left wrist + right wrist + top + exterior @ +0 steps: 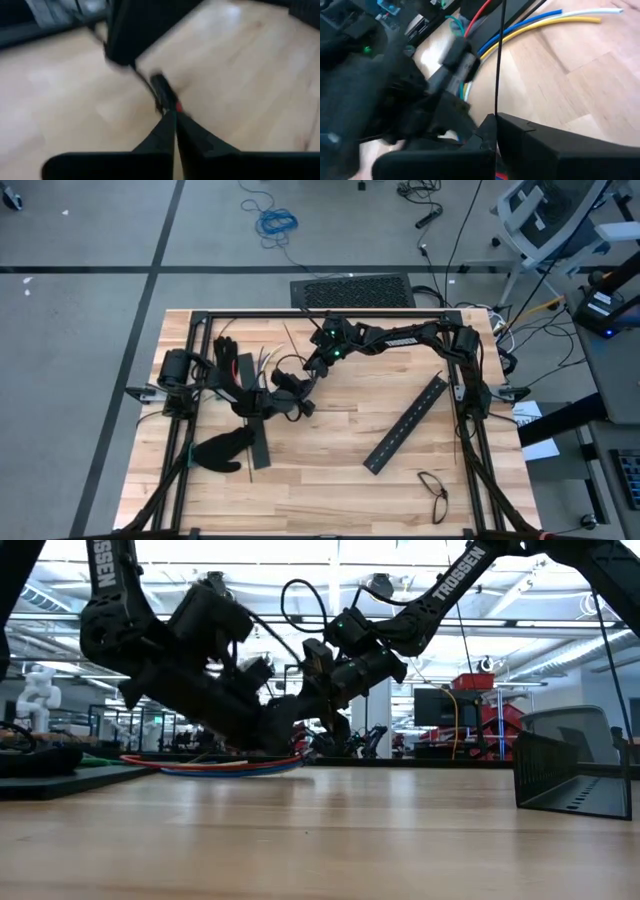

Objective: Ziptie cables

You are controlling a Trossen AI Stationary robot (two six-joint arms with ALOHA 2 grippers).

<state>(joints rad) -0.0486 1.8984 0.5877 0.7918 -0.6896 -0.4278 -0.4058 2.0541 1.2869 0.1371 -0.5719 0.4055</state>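
Task status: under way, not finished, as judged from the views. The cables (215, 764) lie as a loose red, blue, white and yellow bundle on the table (340, 430), left of centre; in the right wrist view their far ends fan apart (555, 20), so no tightened tie shows there. Whether a loop already sits round the bundle under the two grippers cannot be told. Left to do, in all likelihood: close the tie, pull it snug.

Item, far left: black glove (222, 450) flat on the table, beside a plain black bar (252, 420); neither in use.

Item, left of centre: left gripper (173, 114), low over the cables, just beside the right one. Fingers (160, 135) pressed together to a slit; a small dark piece with a red spot (167, 95) sits right at their tips. Touching it, apparently; whether it is pinched cannot be told.

Item, centre: right gripper (495, 120), reaching across from the right side and angled down to the same spot. Fingers (535, 137) closed on a thin dark strip, a ziptie (498, 60), which runs straight out from the tips across the coloured wires.

Item, right of centre: second black bar, this one slotted, lying diagonally, well apart from the work.

Item, near right edge: spectacles (433, 492), untouched
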